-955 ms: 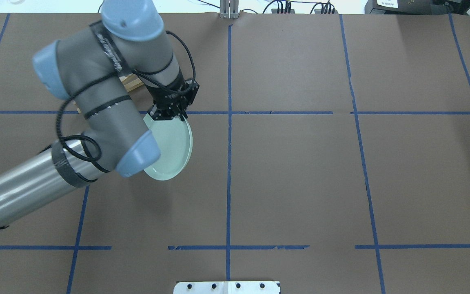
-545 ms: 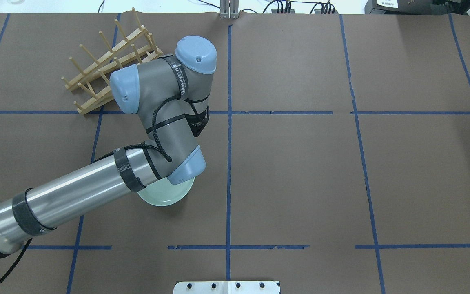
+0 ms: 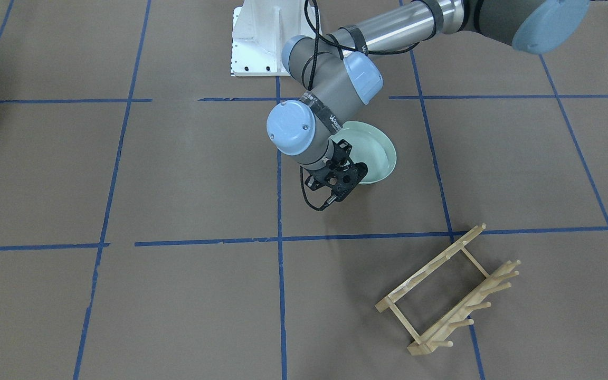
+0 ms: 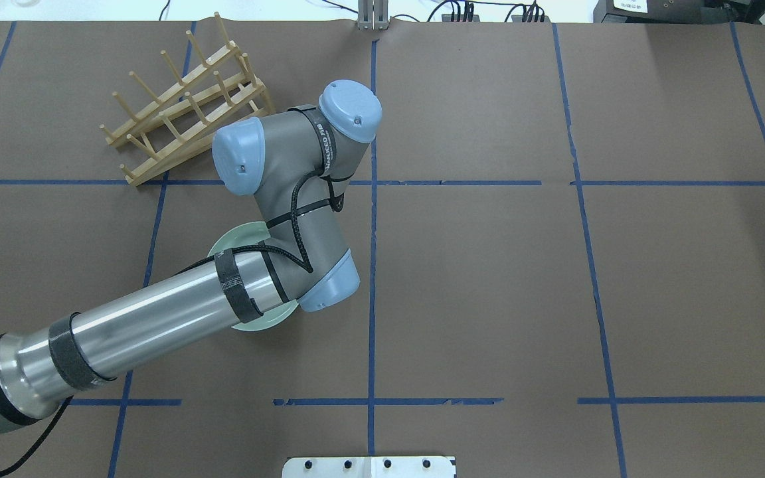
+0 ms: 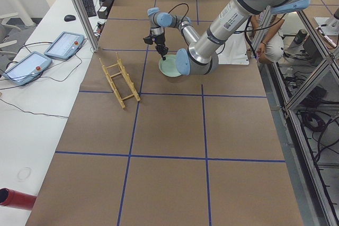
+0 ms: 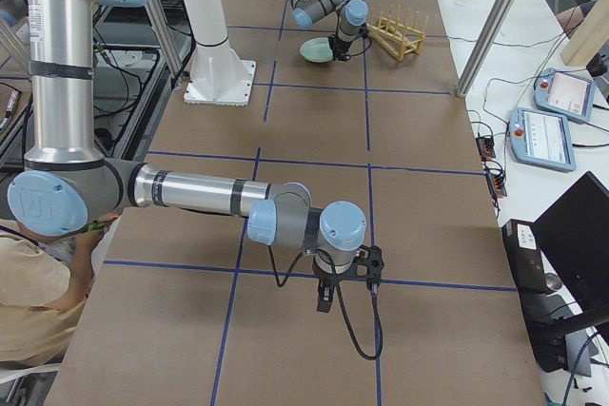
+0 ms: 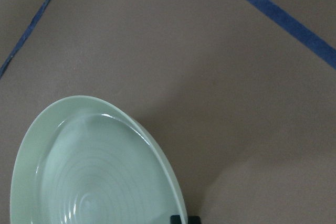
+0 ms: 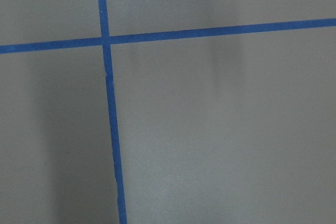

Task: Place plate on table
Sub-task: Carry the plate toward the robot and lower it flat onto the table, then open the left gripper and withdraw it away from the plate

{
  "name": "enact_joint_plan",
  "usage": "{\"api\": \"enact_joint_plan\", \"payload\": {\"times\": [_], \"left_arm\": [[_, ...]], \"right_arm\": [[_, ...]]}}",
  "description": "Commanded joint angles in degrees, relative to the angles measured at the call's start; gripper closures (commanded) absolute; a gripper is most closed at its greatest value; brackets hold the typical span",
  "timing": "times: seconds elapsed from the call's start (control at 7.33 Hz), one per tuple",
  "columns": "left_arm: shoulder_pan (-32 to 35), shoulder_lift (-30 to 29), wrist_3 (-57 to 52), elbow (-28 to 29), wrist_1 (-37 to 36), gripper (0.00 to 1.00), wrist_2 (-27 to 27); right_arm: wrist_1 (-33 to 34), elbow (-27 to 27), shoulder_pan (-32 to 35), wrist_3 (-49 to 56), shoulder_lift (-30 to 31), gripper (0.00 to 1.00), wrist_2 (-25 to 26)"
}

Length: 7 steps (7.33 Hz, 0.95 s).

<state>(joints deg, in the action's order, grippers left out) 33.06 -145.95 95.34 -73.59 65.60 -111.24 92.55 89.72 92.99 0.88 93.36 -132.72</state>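
— Entry one?
— My left fingers (image 3: 344, 153): clenched on the rim of the plate (image 3: 375, 153), which is tilted and low over the counter (image 3: 177, 174).
— Hazards?
— If I let go while it tilts, I judge it lands edge-first, then clatters or skids. The glossy rim may slip.
— Right fingers (image 6: 325, 299)?
— Empty, above the table. Open or closed, cannot tell.

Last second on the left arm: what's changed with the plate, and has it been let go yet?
The left gripper has swung the plate down from a steep tilt high over the table to low near its surface, a little nearer the robot. It still grips the rim; no release shows. The wooden peg rack has not shifted in the last half second.
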Motion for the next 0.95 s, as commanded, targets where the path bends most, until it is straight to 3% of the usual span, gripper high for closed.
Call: {"api": "enact_joint_plan", "payload": {"times": [0.0,0.27,0.41,0.68,0.82], "left_arm": [[-1.42,3.54,-0.77,-6.43,0.40,0.00,1.38],[0.23,4.45,-9.26,-9.64,0.06,0.00,1.47],[5.64,5.66,-12.95,-11.65,2.23,0.00,1.20],[17.94,15.99,-21.39,-23.83,13.08,0.00,-0.02],[23.74,21.18,-27.00,-24.93,18.46,0.00,-6.47]], "right_arm": [[0.00,-0.07,0.00,0.00,0.07,0.00,0.00],[0.00,-0.07,0.00,0.00,0.07,0.00,0.00],[0.00,-0.07,0.00,0.00,0.07,0.00,0.00],[0.00,-0.07,0.00,0.00,-0.02,0.00,0.00],[0.00,-0.07,0.00,0.00,0.07,0.00,0.00]]}}
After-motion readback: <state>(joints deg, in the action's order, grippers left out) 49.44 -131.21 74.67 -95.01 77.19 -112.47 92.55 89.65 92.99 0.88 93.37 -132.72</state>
